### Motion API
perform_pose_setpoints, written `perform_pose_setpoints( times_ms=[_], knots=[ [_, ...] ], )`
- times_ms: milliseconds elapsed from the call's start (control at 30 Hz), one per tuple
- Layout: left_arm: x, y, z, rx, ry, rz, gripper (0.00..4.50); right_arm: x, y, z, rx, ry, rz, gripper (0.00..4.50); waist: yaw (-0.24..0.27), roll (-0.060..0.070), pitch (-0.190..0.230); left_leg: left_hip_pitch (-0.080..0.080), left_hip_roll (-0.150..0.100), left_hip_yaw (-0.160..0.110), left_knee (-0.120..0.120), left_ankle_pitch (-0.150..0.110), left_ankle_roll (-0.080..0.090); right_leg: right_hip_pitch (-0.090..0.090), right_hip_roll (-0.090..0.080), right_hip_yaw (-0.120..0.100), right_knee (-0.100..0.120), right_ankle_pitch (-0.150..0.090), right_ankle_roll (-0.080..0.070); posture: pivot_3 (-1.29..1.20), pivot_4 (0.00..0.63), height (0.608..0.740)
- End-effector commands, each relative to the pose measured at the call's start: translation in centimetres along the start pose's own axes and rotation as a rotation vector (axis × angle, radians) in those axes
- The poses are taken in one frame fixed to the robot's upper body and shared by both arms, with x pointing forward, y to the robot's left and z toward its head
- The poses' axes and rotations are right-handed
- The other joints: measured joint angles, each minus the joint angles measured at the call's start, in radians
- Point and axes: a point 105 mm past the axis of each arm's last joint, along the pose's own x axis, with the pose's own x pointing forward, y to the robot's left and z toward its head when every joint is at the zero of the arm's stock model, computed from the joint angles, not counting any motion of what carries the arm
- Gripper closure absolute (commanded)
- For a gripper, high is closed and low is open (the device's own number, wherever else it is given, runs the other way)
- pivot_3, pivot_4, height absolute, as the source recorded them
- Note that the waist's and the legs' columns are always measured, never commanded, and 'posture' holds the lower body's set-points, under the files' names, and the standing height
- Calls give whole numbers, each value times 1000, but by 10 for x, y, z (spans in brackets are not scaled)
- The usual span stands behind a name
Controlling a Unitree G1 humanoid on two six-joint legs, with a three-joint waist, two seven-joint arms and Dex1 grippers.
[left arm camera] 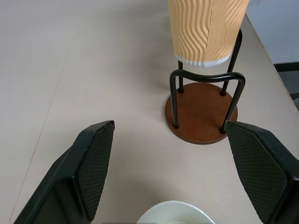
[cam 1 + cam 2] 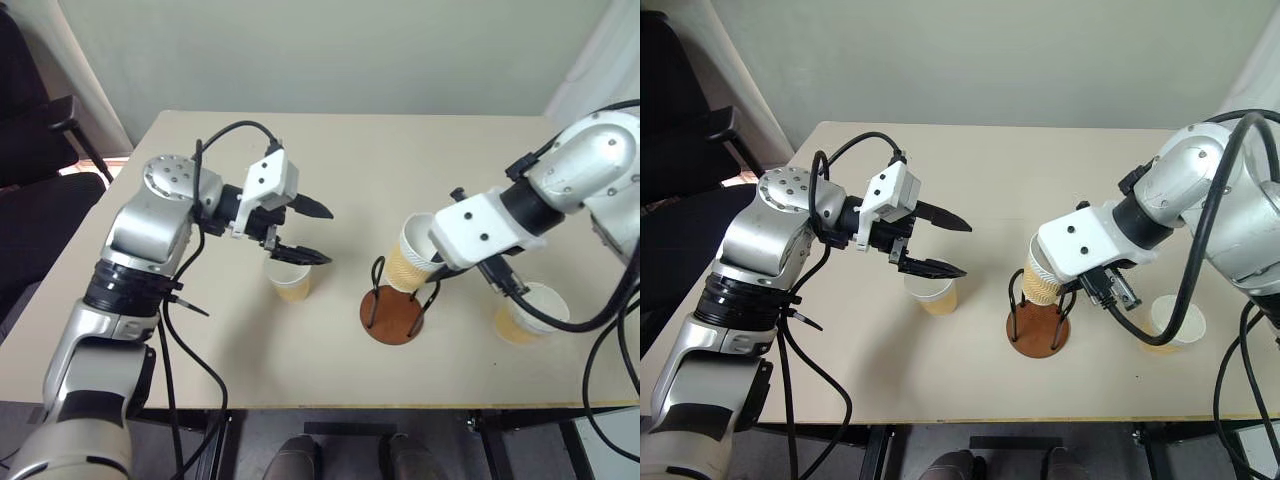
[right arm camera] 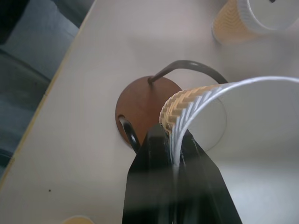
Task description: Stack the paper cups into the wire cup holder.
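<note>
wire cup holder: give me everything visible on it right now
The wire cup holder has a round reddish-brown base, wood by the look, and two thin black wire loops standing upright on it. It sits flat on the table, toward the near edge, between the two standing cups. The right gripper, shut on the rim of a ribbed tan paper cup, holds that cup tilted above the loops. The base looks bare.

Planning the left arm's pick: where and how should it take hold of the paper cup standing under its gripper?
Grip the rolled rim of the paper cup from above, one finger inside the wall and one outside. It stands upright and open-mouthed below the open left gripper, so the rim is probably the easiest part to reach.
</note>
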Motion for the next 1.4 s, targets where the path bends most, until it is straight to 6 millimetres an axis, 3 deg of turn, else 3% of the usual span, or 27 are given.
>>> perform_pose_setpoints(
  times_ms=[33,200,300,400,533,633,967,1133,1400],
  knots=[
    [-6,2,11,56,-5,25,425,4,0,-2,-40,36,-7,3597,0,0,0,0,0,0,0,0,0,0,0,0,0,0,0,0,150,740],
    [-10,1,8,59,20,23,425,3,-11,-5,-10,23,-97,1861,-2,0,0,0,0,0,0,0,0,0,0,0,0,0,0,0,150,740],
    [-17,-4,7,73,41,11,425,-9,-28,-7,61,-17,-237,860,-4,0,0,0,0,0,0,0,0,0,0,0,1,0,0,0,150,740],
    [-28,-11,2,88,93,-17,425,-30,-35,-5,199,-137,-339,860,-4,0,0,0,0,0,0,0,0,0,0,0,0,0,0,0,150,740],
    [-42,-20,-8,139,210,-74,425,-45,-15,4,348,-302,-294,860,-2,-1,0,-1,0,0,-2,0,0,-1,1,0,-2,0,0,0,150,740],
    [-47,-22,-7,162,247,-106,425,-43,-3,9,393,-345,-247,860,-2,-1,-1,-1,0,0,-2,0,0,-1,1,0,-3,0,-1,0,150,740],
    [-47,-33,-34,293,413,-252,425,-46,15,34,415,-448,-187,860,-5,-1,-1,0,0,-1,-1,2,-1,-1,1,0,2,0,-2,0,150,740],
    [-46,-23,-44,342,463,-257,425,-44,15,38,400,-451,-210,860,-6,-1,-1,0,0,-1,-1,2,-1,-1,1,0,3,0,-2,0,150,740],
    [-36,-27,-54,352,462,-289,425,-44,13,38,384,-439,-250,860,-5,-1,-1,-1,0,-1,-1,2,-1,-2,0,0,2,0,-2,0,150,740]
  ],
)
